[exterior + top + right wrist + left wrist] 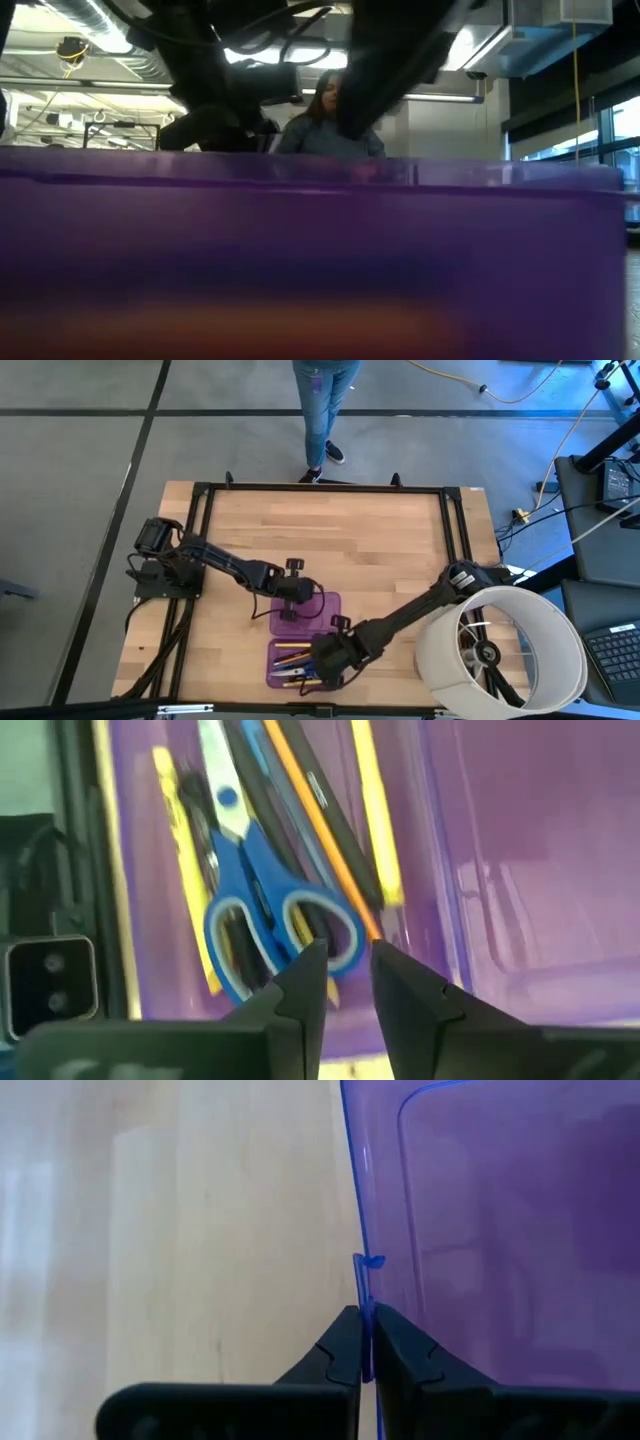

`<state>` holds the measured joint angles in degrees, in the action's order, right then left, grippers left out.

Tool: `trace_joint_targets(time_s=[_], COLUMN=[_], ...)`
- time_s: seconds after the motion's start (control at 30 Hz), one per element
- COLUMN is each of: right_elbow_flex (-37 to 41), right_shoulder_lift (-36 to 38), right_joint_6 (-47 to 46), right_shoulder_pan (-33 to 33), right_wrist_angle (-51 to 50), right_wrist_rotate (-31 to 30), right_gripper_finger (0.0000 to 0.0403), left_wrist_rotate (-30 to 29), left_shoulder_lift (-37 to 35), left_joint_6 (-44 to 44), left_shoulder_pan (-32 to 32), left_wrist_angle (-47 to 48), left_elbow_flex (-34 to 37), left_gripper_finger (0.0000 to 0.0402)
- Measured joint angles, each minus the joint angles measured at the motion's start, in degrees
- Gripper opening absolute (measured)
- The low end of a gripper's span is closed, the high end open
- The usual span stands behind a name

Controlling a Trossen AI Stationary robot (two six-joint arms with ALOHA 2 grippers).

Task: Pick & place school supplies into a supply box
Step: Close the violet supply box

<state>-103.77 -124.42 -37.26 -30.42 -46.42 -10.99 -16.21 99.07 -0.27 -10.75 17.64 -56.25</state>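
Wooden desk (380, 540) under both arms. Left gripper (365, 1352) pinches the supply box (305, 635) lid rim near the desk's middle. Right gripper (347, 970), jaws slightly parted, holding nothing, hovers over scissors (265, 915), pencils (375, 815) and pens (330, 810) in the box's front half.

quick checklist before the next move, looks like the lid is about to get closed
1. Left gripper shut on the edge of the empty lid half: ok.
2. Scissors, pencils and pens lying inside the filled half of the supply box: ok.
3. Right gripper out of the filled half: not ok, it hangs over the scissors' handles.
4. Right gripper holding nothing: ok, a gap shows between its tips.
5. Supplies low enough for the lid to shut: cannot tell.
6. Person away from the arms: ok.
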Motion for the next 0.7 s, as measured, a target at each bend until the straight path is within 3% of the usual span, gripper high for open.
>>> trace_joint_targets(time_s=[0.2, 0.53, 0.7], right_elbow_flex=[0.0, 0.1, 0.1], right_shoulder_lift=[0.0, 1.2, 4.6], right_joint_6=[5.1, 13.7, 17.4], right_shoulder_pan=[3.2, 7.9, 8.6], right_wrist_angle=[3.7, 5.3, 5.7], right_wrist_rotate=[3.9, 11.0, 11.1], right_gripper_finger=[0.0087, 0.0087, 0.0087], left_wrist_rotate=[-7.0, -11.8, -14.5], left_shoulder_lift=[0.0, -0.7, -3.7], left_joint_6=[0.2, 1.1, 1.0], left_shoulder_pan=[-2.2, -4.0, -4.7], left_wrist_angle=[0.9, 1.5, 2.4], left_elbow_flex=[0.0, 0.0, 0.0], left_gripper_finger=[0.0003, 0.0003, 0.0003])
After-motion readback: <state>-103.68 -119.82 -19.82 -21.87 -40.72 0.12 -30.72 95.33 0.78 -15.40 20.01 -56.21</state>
